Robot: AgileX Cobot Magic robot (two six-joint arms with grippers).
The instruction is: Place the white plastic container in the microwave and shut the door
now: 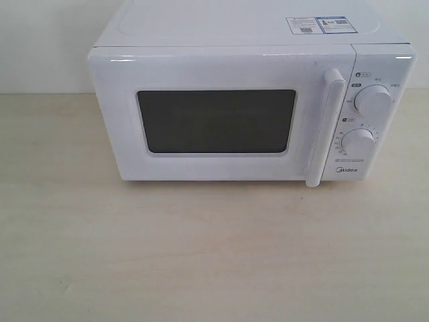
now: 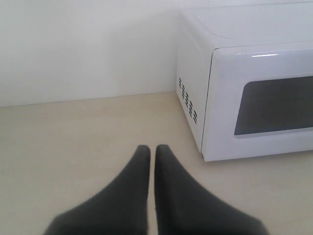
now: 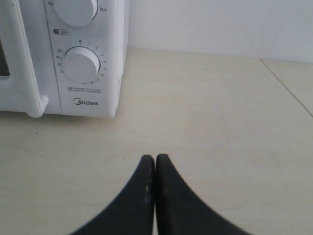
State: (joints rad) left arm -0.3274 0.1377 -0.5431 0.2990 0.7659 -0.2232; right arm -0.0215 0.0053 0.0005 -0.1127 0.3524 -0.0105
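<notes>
Ahead of my left fingers (image 2: 137, 171) the tabletop (image 2: 73, 137) is lying bare right up to the wall (image 2: 73, 49), giving me a free lane. Toward my other hand the microwave (image 2: 254, 24) is standing in the way, its vented side panel (image 2: 188, 100) edging that lane. The door (image 2: 225, 98) is sitting flush against the body, barring any way inside. Ahead of my right fingers (image 3: 144, 186) bare table is likewise running to the wall. Toward my left hand the control panel, with its knobs (image 3: 80, 66) and the bar handle (image 3: 22, 58) jutting out, is walling off that side.
</notes>
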